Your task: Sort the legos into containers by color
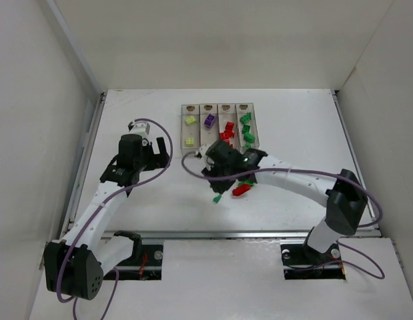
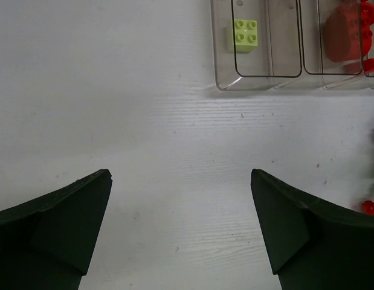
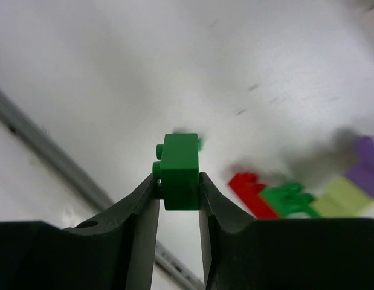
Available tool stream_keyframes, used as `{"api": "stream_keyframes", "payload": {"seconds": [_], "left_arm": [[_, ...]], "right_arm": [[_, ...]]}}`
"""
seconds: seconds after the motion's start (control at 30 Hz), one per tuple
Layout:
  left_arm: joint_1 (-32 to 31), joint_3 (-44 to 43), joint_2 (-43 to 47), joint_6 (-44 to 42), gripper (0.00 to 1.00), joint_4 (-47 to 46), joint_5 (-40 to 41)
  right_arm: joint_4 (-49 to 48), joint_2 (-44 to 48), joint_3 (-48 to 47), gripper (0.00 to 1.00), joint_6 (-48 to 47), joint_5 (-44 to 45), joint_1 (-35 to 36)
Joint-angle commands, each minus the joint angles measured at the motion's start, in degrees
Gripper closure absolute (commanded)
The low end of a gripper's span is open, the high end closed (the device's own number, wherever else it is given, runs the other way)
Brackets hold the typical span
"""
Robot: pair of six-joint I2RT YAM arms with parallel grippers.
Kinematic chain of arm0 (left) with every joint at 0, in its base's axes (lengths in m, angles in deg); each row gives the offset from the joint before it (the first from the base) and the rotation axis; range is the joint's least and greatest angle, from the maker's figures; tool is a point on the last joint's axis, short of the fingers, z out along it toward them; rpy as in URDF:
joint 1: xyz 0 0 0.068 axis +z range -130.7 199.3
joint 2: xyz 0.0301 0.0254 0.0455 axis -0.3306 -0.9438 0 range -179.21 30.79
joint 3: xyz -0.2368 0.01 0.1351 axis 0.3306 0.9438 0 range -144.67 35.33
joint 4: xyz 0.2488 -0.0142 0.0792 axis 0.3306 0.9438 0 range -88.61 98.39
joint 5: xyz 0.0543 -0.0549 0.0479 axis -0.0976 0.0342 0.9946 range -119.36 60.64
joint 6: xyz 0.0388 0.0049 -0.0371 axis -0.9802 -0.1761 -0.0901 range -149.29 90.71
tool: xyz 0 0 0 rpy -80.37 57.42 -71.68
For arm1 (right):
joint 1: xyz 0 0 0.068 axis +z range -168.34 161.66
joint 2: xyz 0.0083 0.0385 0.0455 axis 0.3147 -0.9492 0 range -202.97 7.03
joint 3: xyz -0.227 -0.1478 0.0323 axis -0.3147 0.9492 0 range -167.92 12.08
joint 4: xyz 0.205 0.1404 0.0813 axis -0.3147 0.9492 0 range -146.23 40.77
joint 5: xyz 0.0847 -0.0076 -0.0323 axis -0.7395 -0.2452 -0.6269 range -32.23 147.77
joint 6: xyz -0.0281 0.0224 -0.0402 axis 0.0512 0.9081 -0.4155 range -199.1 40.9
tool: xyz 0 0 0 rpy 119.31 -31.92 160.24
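- Green lego (image 3: 179, 172) sits pinched between the two fingers of the right tool (image 3: 179, 182), its studs pointing left in the right wrist view, with the white counter (image 3: 144, 72) behind it
- Right tool is clamped on that brick, one finger pressed against each side
- Loose legos (image 3: 295, 196) lie in a blurred cluster on the counter beyond the held brick: a red one, a green one, a pale yellow-green one and a purple one, close together
- Containers (image 1: 207, 139) stand in a row of four on the far side of the right tool, their tan end pieces turned away from the arms
- From left to right in the top view, the bins hold two pale yellow-green bricks, one purple brick, several red bricks and several green bricks
- Left tool (image 2: 180, 175) has its fingers spread wide apart with nothing between them; it hangs over the counter just short of the near end of the leftmost bin, well apart from the right tool
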Motion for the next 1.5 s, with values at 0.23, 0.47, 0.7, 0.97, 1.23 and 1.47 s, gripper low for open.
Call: {"api": "stream_keyframes", "payload": {"seconds": [0.23, 0.47, 0.7, 0.97, 1.23, 1.47], "left_arm": [[1.1, 1.0, 1.4, -1.8, 0.15, -2.1, -8.3], [1.1, -0.9, 0.2, -9.4, 0.27, -2.1, -20.1], [-6.1, -11.0, -9.3, -24.7, 0.24, 6.4, -22.3], [-29.5, -21.9, -23.5, -38.7, 0.06, 16.3, -15.9], [-37.0, -23.1, -35.1, -41.1, 0.09, 14.7, -16.7], [-38.1, -25.0, -41.4, -39.8, 0.18, 12.3, -13.7]], "right_arm": [[-9.3, -6.8, -20.1, 0.96, 13.7, 7.4, -28.3], [-3.3, -23.6, -33.6, 0.93, 9.7, 8.9, -33.4], [-3.3, -27.1, -36.9, 0.4, 9.1, 9.5, -35.2], [-2.8, -25.4, -38.8, 0.05, 7.3, 7.3, -35.2], [-5.4, -13.2, -29.3, 0.01, 7.8, 7.3, -35.2], [-9.2, -6.0, -23.2, 0.01, 8.5, 6.6, -35.2]]}}
